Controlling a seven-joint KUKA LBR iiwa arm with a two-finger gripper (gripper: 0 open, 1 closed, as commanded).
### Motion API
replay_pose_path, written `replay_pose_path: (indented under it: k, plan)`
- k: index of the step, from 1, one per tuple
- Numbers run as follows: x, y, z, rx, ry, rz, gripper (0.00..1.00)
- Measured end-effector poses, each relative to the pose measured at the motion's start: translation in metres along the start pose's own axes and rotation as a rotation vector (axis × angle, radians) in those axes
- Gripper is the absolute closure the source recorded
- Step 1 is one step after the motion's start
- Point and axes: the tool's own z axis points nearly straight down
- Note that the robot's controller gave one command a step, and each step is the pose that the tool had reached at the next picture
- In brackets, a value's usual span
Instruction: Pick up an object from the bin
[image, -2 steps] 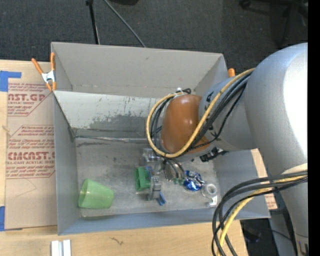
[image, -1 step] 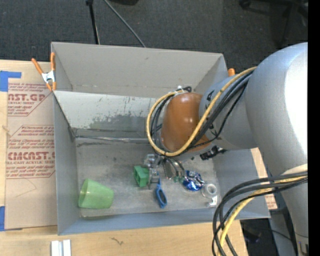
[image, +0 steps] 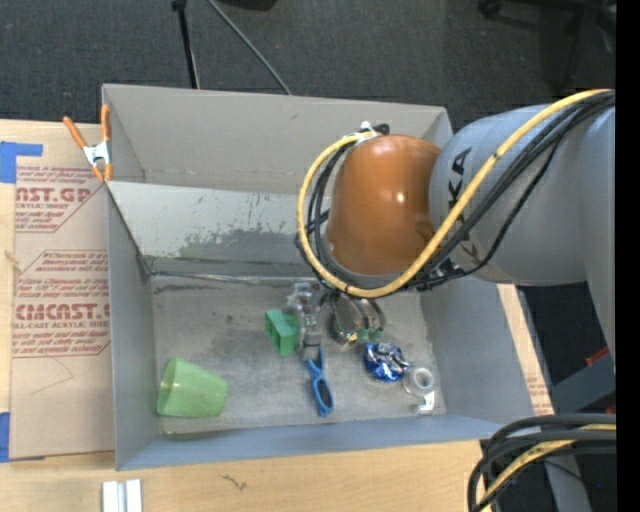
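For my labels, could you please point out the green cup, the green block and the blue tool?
green cup (image: 190, 390), camera view, its side wall.
green block (image: 281, 333), camera view, its top face.
blue tool (image: 319, 385), camera view, its middle.

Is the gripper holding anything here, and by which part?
Cannot be told: the gripper is down beside the small green block mid-bin, but no hold on it is visible.

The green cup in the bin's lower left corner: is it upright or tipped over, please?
Tipped over: the green cup lies on its side on the bin floor, its wall facing up.
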Motion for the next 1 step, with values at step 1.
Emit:
replay_pose_path:
  k: [1]
  plan:
    - [-0.002, 0.0008, -0.0427, 0.001, 0.001, 0.004, 1.0]
